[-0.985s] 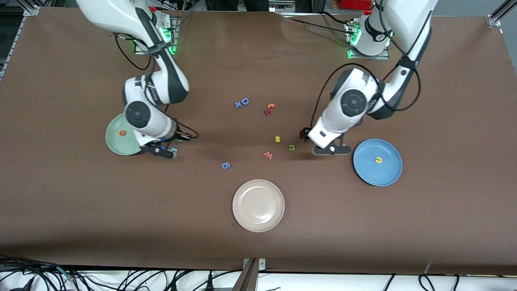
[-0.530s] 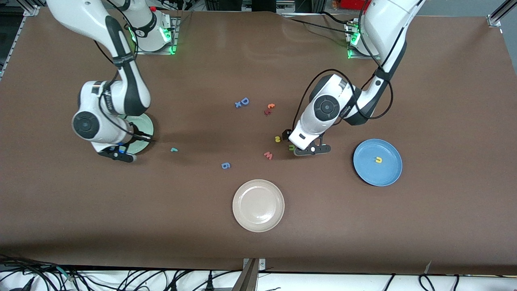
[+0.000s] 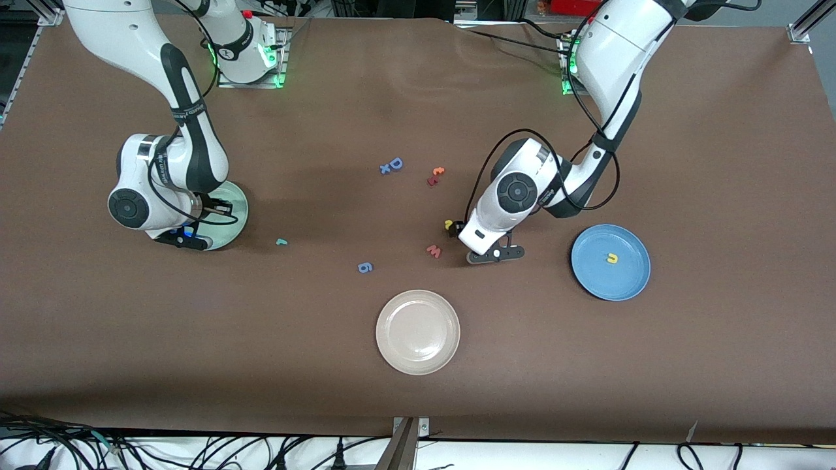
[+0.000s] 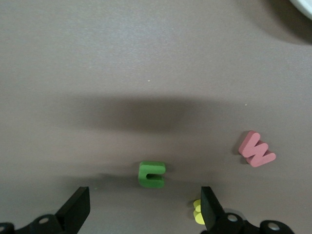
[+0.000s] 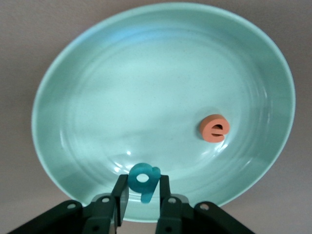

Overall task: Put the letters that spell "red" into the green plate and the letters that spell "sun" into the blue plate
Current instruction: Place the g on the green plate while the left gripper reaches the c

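We count three round shallow-rimmed plates: one pale mint-green plate (image 3: 238,206) at mid-height of the frame, one medium-blue plate (image 3: 628,275) at the same height, and one beige-white plate (image 3: 418,352) low in the centre.

We count twelve small foam letters:
- **Blue:** three, a capital "D" (image 3: 395,163), an "x" (image 3: 385,169) and a "g" (image 3: 365,267).
- **Teal:** two, an "r" (image 3: 281,242) and a "g" (image 5: 144,179).
- **Orange:** two, a "t" (image 3: 438,172) and an "e" (image 5: 214,128).
- **Yellow:** two, an "s" (image 3: 449,224) and a u-shape (image 3: 612,258).
- **Reddish:** two, a pinkish "w" (image 3: 434,250) and a dark red letter (image 3: 432,181).
- **Olive-green:** one, a u-shape (image 4: 152,174).

We count two white robot arms, each ending in one black two-finger gripper: the left gripper (image 4: 141,214) and the right gripper (image 5: 144,197).
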{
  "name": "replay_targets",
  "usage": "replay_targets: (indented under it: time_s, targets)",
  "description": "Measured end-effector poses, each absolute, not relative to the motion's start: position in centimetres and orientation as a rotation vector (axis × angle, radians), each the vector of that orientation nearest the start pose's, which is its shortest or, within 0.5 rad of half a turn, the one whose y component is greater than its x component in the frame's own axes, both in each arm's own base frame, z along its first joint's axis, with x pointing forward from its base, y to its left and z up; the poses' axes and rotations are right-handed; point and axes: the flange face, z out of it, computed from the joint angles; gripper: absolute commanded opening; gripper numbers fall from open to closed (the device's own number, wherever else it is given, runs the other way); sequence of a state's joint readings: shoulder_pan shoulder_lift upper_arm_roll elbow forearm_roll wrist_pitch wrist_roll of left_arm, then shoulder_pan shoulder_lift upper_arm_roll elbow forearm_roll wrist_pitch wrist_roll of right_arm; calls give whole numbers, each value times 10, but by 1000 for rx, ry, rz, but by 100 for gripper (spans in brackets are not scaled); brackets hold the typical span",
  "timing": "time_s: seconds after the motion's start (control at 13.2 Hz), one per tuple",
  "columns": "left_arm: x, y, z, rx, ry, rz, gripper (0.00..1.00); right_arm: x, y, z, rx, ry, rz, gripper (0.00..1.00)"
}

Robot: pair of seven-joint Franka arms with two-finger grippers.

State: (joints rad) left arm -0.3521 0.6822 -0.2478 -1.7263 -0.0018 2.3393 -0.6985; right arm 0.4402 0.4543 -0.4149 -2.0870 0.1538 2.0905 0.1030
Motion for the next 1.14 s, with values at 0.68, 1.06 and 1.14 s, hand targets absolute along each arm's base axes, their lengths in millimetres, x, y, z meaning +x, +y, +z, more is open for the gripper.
replay_targets:
  time_s: [0.68,1.06,1.14]
  targets:
    - [556,-367,183,-3187,-178,155,98,575,74,236,-3179,132,433,99]
    - [556,-371,178,-3195,-204,138,78,580,131,236,-3147,47,301,99]
    - [555,-372,177,-3192,-207,133,72,580,140,233,-3152,36,269,99]
